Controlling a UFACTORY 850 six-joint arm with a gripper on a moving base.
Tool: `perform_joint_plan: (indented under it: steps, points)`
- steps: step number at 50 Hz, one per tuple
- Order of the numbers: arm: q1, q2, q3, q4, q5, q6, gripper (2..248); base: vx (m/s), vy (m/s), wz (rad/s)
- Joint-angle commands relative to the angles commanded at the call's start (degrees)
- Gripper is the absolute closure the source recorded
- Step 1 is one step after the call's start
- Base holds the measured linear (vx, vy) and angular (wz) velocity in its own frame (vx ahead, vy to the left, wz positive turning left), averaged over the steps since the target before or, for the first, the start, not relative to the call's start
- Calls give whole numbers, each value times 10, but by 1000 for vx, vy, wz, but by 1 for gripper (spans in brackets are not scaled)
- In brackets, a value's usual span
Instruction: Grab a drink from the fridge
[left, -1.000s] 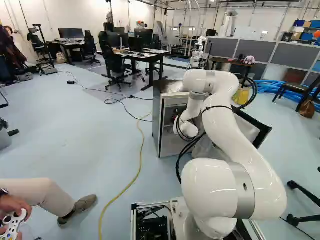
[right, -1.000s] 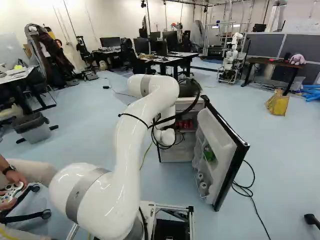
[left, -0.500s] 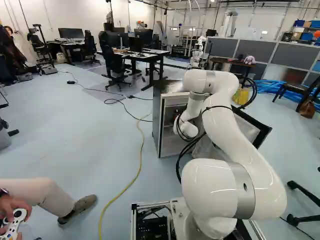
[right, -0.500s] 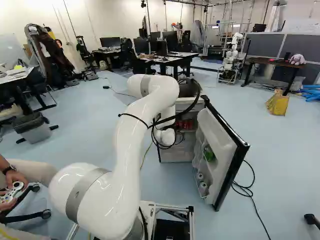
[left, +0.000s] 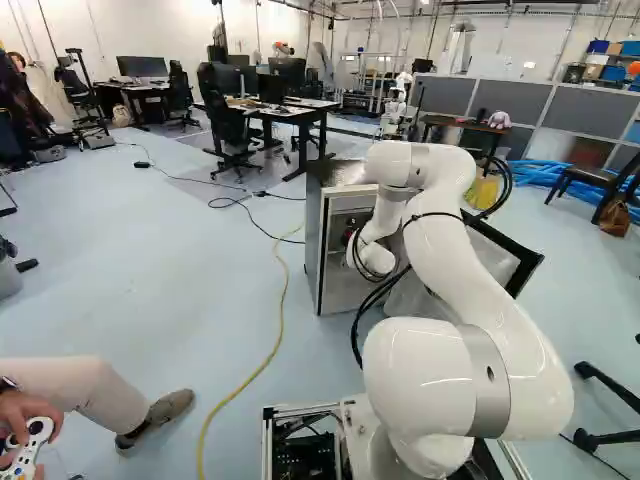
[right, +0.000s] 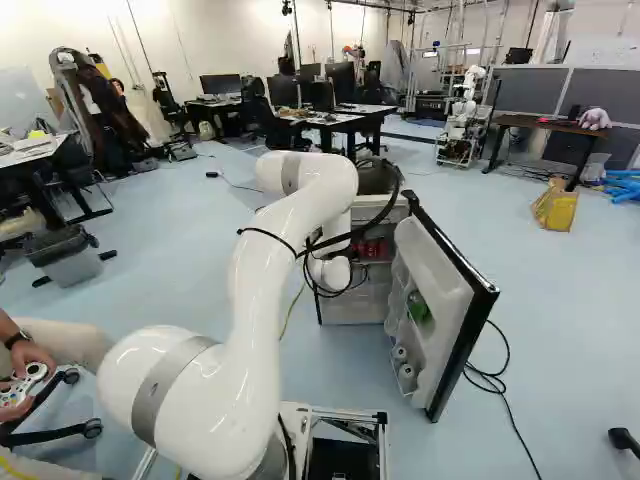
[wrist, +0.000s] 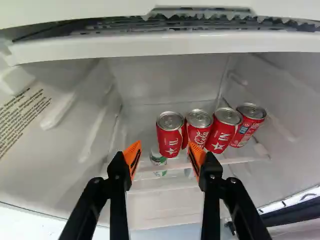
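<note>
Four red cans (wrist: 170, 139), silver-topped, white-lettered, stand near the wrist view's centre; the tool (wrist: 164, 154) is spread.

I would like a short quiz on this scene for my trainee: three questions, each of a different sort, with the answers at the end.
1. True or false: the gripper stands open, holding nothing.
2. How many red cans does the wrist view show inside the fridge? a) two b) four c) six
3. Fill in the missing word: the fridge door stands ____.

Key: 1. true; 2. b; 3. open
</note>
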Motion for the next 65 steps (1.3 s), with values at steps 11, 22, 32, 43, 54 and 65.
perform_joint_plan:
  steps: [11, 22, 32, 43, 54, 65]
  points:
    - [1, -6, -11, 0, 0, 0, 102, 0, 0, 0]
    - [2, -13, -23, 0, -2, 0, 102, 0, 0, 0]
    - [3, -18, -33, 0, -9, 0, 102, 0, 0, 0]
    - [4, -24, -44, 0, -18, 0, 102, 0, 0, 0]
    - [5, -31, -56, 0, -25, 0, 102, 0, 0, 0]
    - [6, -38, -68, 0, -25, 0, 102, 0, 0, 0]
